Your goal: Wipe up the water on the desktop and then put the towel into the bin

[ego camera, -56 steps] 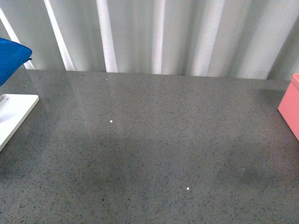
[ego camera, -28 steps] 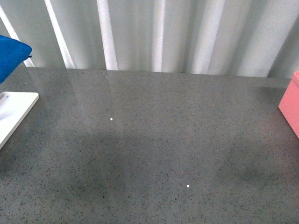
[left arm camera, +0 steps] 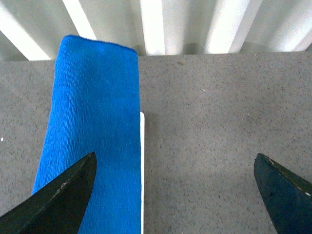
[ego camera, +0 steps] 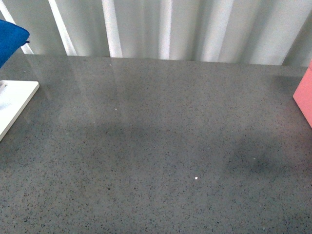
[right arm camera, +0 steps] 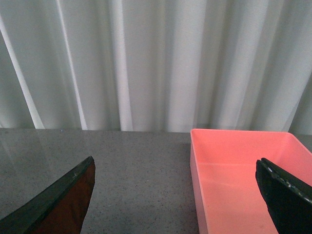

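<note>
The desktop point(ego camera: 161, 136) is a glossy dark-grey speckled surface filling the front view; I can make out no water on it. The blue towel point(ego camera: 9, 36) shows at the far left edge there. In the left wrist view the towel point(left arm camera: 92, 112) lies folded in a long strip on a white board. My left gripper point(left arm camera: 175, 161) is open above it, one finger over the towel and the other over bare desktop. The pink bin point(right arm camera: 243, 175) stands empty at the right. My right gripper point(right arm camera: 175, 163) is open, hovering over the bin's near wall. Neither arm shows in the front view.
A flat white board point(ego camera: 14, 102) lies at the desktop's left edge; its thin edge point(left arm camera: 142, 170) shows beside the towel. The bin point(ego camera: 304, 95) sits at the right edge. White pleated curtains point(ego camera: 161, 29) hang behind the desktop. A tiny white speck point(ego camera: 196, 178) lies mid-front.
The front view has shifted: the desktop's far edge, the towel, the board and the white speck all sit higher in the picture than a second ago. Nothing on the desktop has visibly moved.
</note>
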You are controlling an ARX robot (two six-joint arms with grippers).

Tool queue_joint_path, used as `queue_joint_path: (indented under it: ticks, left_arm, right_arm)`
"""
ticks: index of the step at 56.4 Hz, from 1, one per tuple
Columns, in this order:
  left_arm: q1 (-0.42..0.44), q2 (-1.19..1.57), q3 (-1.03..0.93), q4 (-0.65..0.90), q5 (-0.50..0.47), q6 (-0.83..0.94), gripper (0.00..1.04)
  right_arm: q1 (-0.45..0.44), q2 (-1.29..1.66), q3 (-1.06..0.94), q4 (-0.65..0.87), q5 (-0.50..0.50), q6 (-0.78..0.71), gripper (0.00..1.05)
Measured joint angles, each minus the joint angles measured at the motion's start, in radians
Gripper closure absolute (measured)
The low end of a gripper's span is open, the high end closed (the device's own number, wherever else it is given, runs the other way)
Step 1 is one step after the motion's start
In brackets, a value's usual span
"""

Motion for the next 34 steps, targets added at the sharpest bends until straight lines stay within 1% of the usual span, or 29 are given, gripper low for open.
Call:
queue_joint_path:
  ticks: [10,15,18,22,34]
  left_arm:
    - [0.006,0.178,0.148,-0.008,-0.042,0.035,0.07]
    - [0.021,0.255,0.208,-0.066,-0.037,0.038,0.07]
    - [0.029,0.288,0.227,-0.086,-0.049,0.039,0.07]
    - [0.039,0.318,0.231,-0.061,-0.079,0.058,0.07]
    - [0.076,0.378,0.284,-0.072,-0.084,0.075,0.07]
  right_arm:
    - [0.000,0.000,0.000,0.000,0.000,0.000,0.07]
    - [0.000,0.000,0.000,0.000,0.000,0.000,0.07]
    - [0.000,0.000,0.000,0.000,0.000,0.000,0.07]
    - [0.000,0.000,0.000,0.000,0.000,0.000,0.07]
    - [0.000,0.000,0.000,0.000,0.000,0.000,0.07]
